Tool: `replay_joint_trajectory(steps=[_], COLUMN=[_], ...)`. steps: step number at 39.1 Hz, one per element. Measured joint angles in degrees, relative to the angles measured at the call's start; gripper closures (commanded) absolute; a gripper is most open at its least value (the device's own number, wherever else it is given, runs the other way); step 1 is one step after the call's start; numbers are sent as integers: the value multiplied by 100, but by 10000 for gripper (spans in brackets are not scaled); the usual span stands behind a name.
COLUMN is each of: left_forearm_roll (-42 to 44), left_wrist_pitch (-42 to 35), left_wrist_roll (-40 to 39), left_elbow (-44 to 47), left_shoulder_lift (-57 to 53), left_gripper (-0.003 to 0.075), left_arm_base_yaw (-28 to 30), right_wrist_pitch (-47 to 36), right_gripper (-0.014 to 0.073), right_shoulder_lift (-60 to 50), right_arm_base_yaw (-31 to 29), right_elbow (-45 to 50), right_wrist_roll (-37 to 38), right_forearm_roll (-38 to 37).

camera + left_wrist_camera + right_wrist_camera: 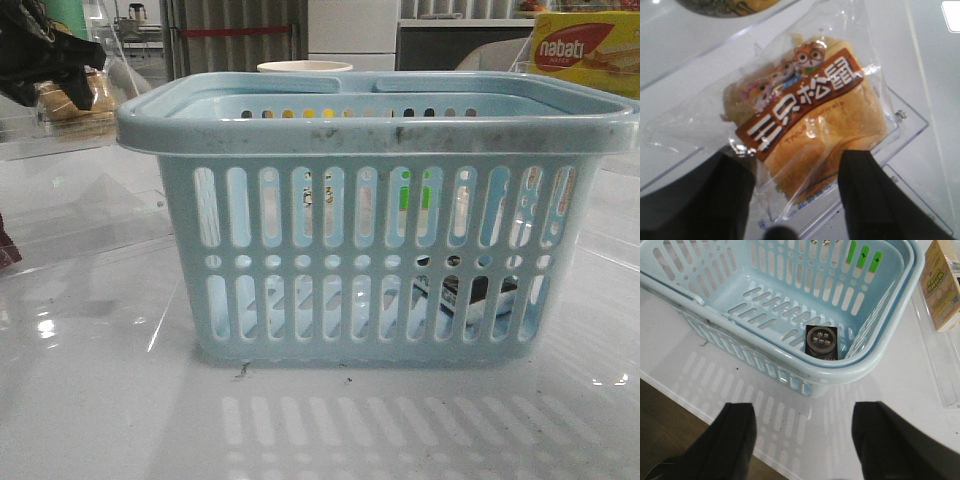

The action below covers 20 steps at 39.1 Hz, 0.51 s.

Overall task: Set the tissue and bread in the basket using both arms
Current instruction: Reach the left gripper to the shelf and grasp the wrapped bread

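Behind basket point(375, 135) slots, perhaps the tissue point(470, 293); right tool point(802, 432) wide.

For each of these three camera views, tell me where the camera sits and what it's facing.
Front: low at table level, facing the slotted light-blue plastic basket; the left end effector shows far left.
Left wrist: on the left arm, looking down on the clear-wrapped tan bread between black fingers.
Right wrist: above, looking into the basket at the small black tissue pack; open fingers below.
Shared: front and right wrist both show the basket.
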Motion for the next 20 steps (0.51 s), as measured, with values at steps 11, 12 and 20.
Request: replay_joint_trajectory(steps=[11,12,20], left_forearm_roll=[45,45,45], left_wrist_pitch=[-28,-28,-28], left_wrist_roll=[0,0,0], left_elbow=[0,0,0], left_shoulder_lift=[11,11,11], left_gripper=[533,542,610], left_arm_base_yaw=[13,13,13], right_wrist_pitch=[0,0,4], right_gripper=[70,70,70], right_shoulder_lift=[0,0,0], right_arm_base_yaw=[0,0,0], right_elbow=[0,0,0], right_wrist_roll=[0,0,0], right_forearm_roll=[0,0,0])
